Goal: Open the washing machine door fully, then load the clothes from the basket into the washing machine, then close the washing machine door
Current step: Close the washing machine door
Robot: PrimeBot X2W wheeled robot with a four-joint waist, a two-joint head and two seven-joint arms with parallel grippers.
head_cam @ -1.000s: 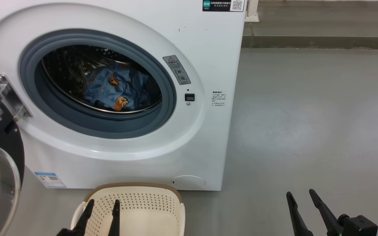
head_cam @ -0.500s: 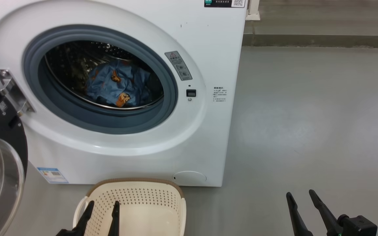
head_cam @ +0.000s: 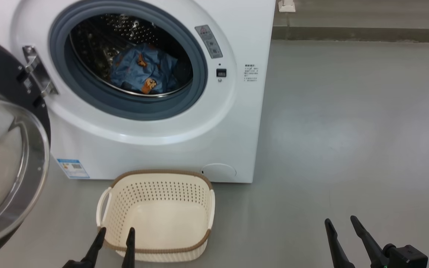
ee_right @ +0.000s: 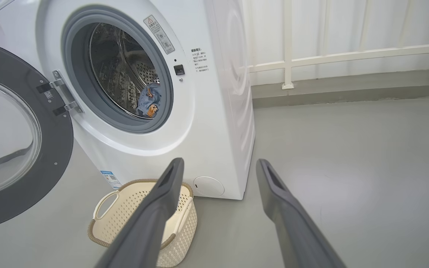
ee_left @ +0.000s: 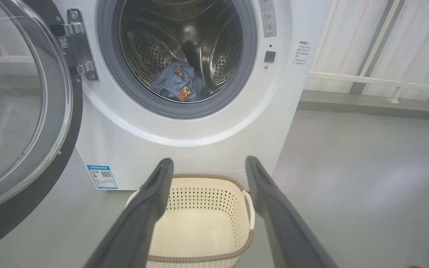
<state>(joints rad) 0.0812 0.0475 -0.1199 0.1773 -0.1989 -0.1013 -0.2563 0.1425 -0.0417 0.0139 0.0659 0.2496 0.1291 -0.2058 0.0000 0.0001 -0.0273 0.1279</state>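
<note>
A smooth grey floor spreads from three to six o'clock, carrying soft pale patches of reflected light. At one o'clock a low grey kerb runs across, bearing a white railing before a white ribbed wall.

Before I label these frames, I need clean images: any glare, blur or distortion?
Head view: sharp, soft sheen on the floor. Left wrist view: the washing machine door glass mirrors the room; near fingers look soft. Right wrist view: wide-angle bowing of the washing machine side.
</note>
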